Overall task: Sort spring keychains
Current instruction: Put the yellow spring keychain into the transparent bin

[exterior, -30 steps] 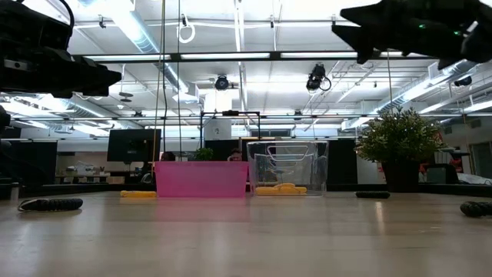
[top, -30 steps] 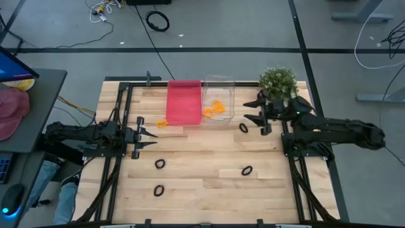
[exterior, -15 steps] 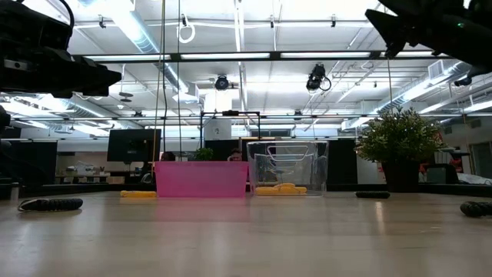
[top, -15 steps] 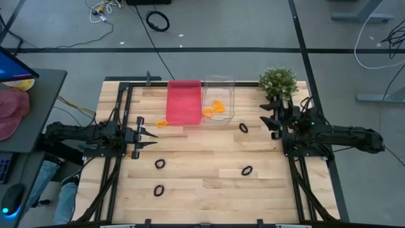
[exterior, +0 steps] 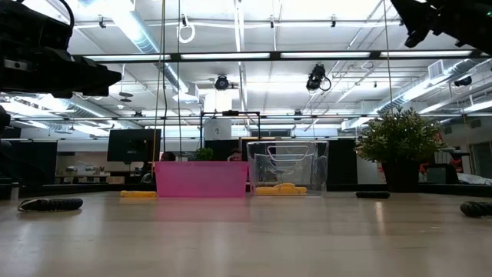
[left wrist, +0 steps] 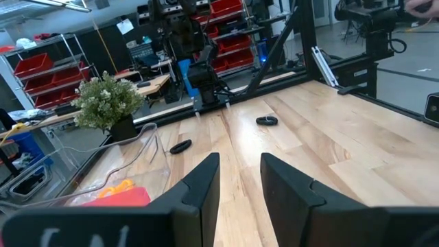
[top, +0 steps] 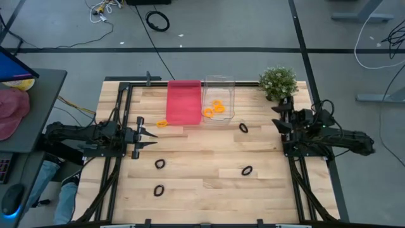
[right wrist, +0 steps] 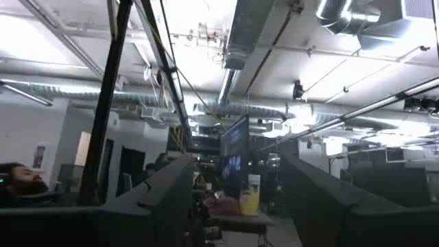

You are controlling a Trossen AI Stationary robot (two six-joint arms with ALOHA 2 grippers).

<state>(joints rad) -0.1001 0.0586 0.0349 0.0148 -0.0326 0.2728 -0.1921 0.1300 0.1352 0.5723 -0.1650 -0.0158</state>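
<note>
Several black spring keychains lie flat on the wooden table: one (top: 243,128) near the clear bin, one (top: 247,170) right of the middle, and two (top: 160,164) (top: 159,189) toward the near left. One orange keychain (top: 162,123) lies in front of the pink bin (top: 183,101). More orange ones (top: 215,107) lie inside the clear bin (top: 219,85). My left gripper (top: 152,135) stands open at the table's left side, level, with nothing between its fingers (left wrist: 206,189). My right gripper (top: 280,118) is open and empty at the right edge, tilted upward, high above the table (exterior: 419,27).
A small potted plant (top: 277,82) stands at the far right corner, just beyond my right gripper. Black frame rails (top: 120,107) run along the table's left and right sides. A large black cable coil (top: 157,21) lies on the floor beyond the table.
My right gripper has drawn back from near the clear bin toward the table's right edge and tipped its fingers upward; it stays open and empty. The keychains and bins have not moved.
</note>
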